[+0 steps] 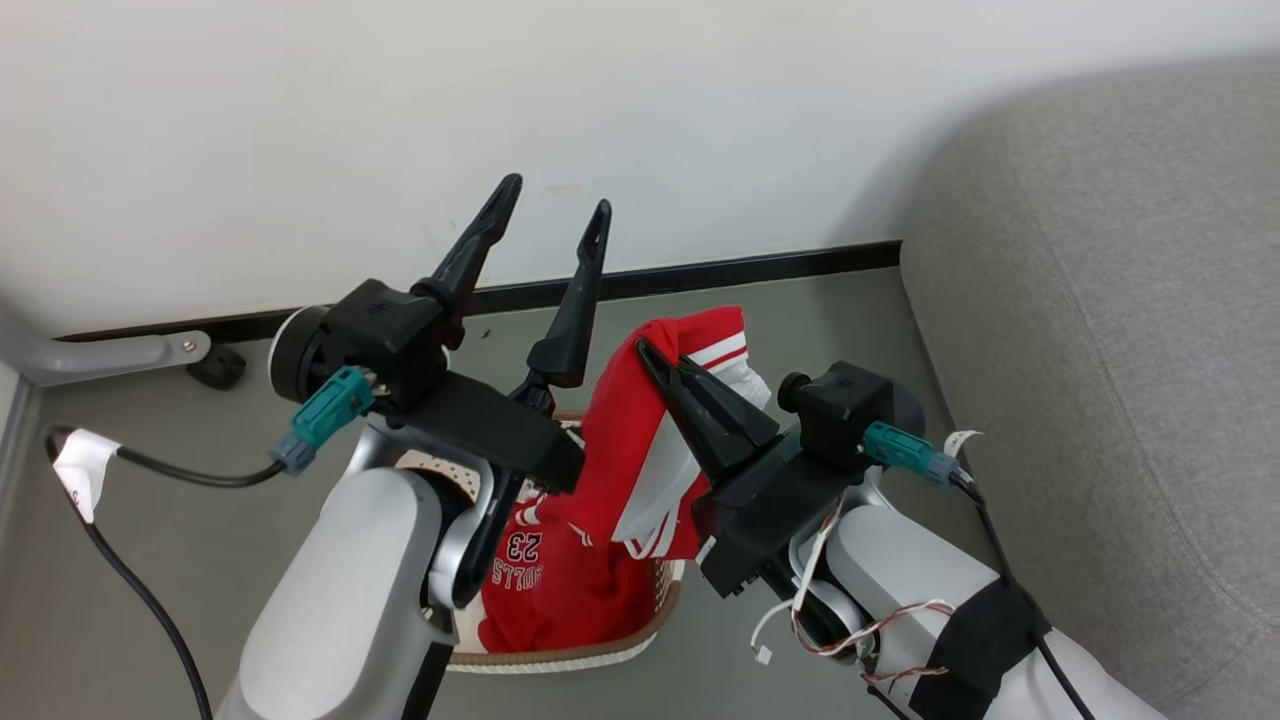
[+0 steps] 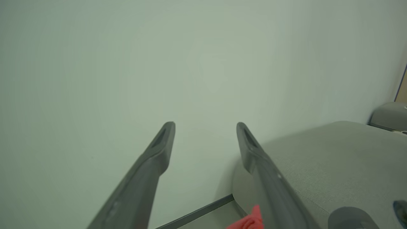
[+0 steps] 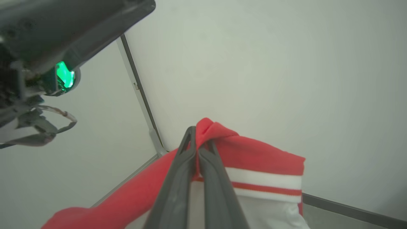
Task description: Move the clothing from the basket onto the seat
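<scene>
My left tool (image 1: 556, 195) stands above the left side of the basket (image 1: 560, 660), its two fingers (image 1: 470, 250) apart and nothing between them. Inside the basket lies the red garment printed "BULLS 23" (image 1: 545, 590). Above the basket's right side, my right tool (image 1: 647, 350) is pressed together on a fold of the striped red-and-white garment (image 1: 620, 430). This garment hangs from the tool, with its lower end down at the basket. To the right of the basket, near it, is the grey seat (image 1: 1100, 300).

I judge the step in hand to be the carrying of one garment: it is raised, but not yet free of the basket. The next move asks me to bring it higher, then to the right over the seat, and only there to part the fingers.

My forearms (image 1: 340, 580) cover much of the basket, so I cannot tell if the hanging garment catches on the printed one. The seat is cut off at the picture's edge.
</scene>
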You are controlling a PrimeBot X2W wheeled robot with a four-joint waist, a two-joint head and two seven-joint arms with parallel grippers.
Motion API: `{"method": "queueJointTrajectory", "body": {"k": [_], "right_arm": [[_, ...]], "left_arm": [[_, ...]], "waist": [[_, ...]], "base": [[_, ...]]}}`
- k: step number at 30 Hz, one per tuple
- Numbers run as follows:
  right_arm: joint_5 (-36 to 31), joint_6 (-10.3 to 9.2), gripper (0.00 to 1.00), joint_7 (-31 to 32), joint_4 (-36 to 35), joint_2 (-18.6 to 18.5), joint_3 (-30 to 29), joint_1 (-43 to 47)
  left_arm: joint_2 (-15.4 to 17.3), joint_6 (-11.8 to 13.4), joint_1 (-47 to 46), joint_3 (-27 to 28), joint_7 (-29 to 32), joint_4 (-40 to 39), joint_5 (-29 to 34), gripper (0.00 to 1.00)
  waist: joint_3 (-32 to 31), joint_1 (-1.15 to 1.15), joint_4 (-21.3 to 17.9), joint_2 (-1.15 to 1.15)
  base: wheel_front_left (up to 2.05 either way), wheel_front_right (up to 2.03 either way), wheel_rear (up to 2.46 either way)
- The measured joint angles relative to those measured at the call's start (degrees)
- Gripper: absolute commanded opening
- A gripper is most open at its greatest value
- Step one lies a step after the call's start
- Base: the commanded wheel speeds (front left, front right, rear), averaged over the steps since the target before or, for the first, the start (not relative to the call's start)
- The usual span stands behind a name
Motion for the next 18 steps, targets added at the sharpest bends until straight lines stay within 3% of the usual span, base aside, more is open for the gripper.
{"method": "queueJointTrajectory", "body": {"k": [18], "right_arm": [[0.11, 0.0, 0.0, 0.0, -1.71, 0.01, -0.92, 0.26]], "left_arm": [[2.02, 0.51, 3.5, 1.02, -1.44, 1.36, 0.0, 1.0]], "waist": [[-0.09, 0.0, -7.09, 0.01]], "base": [[0.0, 0.0, 0.0]]}}
